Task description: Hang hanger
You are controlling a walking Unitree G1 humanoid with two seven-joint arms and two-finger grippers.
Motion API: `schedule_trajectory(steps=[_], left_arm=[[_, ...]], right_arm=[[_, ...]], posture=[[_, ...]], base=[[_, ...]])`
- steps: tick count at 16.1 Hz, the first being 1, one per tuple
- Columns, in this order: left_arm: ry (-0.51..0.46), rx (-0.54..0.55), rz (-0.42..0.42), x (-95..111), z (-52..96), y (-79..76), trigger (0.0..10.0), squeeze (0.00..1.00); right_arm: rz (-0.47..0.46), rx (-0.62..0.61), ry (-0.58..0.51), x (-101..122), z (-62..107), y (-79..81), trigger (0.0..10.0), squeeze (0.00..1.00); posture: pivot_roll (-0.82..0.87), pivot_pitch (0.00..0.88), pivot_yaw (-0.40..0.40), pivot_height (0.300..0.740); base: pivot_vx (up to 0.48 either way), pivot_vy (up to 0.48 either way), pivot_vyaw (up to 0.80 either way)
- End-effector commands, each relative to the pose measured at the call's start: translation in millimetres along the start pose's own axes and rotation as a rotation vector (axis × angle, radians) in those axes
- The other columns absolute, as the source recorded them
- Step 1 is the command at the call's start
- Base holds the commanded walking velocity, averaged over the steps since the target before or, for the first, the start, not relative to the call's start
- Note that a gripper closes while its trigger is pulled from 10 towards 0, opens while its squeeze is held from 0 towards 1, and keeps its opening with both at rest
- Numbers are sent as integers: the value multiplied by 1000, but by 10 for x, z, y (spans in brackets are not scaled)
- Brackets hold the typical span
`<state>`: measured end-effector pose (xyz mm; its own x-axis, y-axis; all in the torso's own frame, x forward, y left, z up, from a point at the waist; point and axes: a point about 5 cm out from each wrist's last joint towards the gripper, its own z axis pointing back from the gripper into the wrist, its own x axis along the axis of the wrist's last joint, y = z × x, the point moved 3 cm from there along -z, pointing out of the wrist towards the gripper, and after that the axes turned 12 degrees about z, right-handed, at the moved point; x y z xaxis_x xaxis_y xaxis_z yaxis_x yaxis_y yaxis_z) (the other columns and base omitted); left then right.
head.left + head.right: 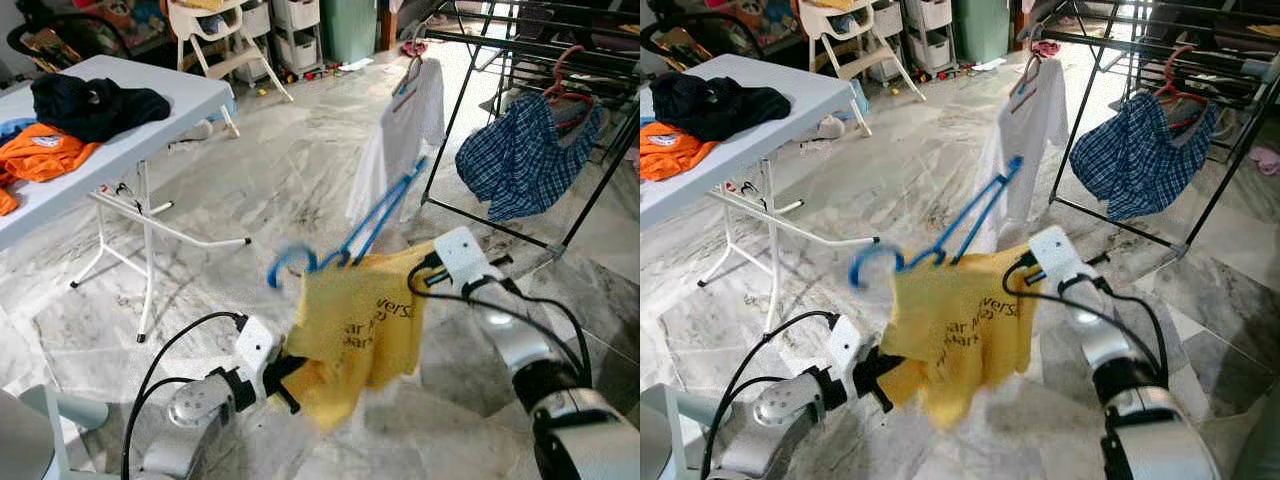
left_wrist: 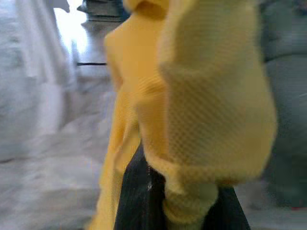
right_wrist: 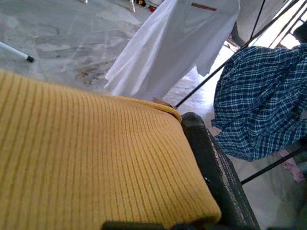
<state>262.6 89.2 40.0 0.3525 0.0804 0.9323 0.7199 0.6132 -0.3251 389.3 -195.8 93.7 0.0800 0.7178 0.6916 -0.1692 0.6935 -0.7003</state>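
Both pincers hold a yellow shirt on a blue hanger above the marble floor.
Left pincer is clamped on the shirt's lower edge; right pincer is closed on its upper corner. Further left stands a white counter with clothes, further right a drying rack with a white shirt and a checked shirt.

Dark printed lettering stood on the crumpled yellow knit T-shirt, folded and blurred; only the fragments "vers" and "ar" could be read.
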Motion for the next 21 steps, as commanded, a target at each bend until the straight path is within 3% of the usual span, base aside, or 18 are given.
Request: schedule_trajectory(steps=[1, 7, 10, 12, 14, 16, 18, 21], left_arm=[[-9, -40, 21, 62, 80, 6, 0, 0], [105, -178, 111, -48, 247, -67, 0, 0], [105, -198, 128, -24, 269, -67, 0, 0], [138, -266, 209, -51, 285, -134, 0, 0], [168, -286, 216, -73, 314, -156, 0, 0], [223, -313, 253, -176, 390, -204, 0, 0], [267, -338, 250, -242, 432, -241, 0, 0], [319, -371, 252, -322, 468, -264, 0, 0]], right_arm=[[-2, -32, 4, 25, -33, -117, 10000, 0], [46, -45, 17, 14, -72, -268, 10000, 0], [50, -33, 13, 18, -78, -272, 10000, 0], [54, -30, 8, 29, -83, -268, 10000, 0], [61, -34, 5, 43, -90, -287, 10000, 0], [90, -72, -6, 101, -113, -453, 10000, 0], [104, -89, -29, 166, -127, -523, 10000, 0], [139, -79, -60, 254, -149, -524, 10000, 0]], posture=[[-123, 44, 114, 740], [-125, 47, 112, 740], [-127, 48, 111, 740], [-128, 47, 113, 740], [-128, 46, 116, 740], [-131, 48, 117, 740], [-130, 47, 117, 740], [-129, 44, 117, 740]], base=[[0, 0, 0], [0, 0, 0], [0, 0, 0], [0, 0, 0], [0, 0, 0], [0, 0, 0], [0, 0, 0], [0, 0, 0]])
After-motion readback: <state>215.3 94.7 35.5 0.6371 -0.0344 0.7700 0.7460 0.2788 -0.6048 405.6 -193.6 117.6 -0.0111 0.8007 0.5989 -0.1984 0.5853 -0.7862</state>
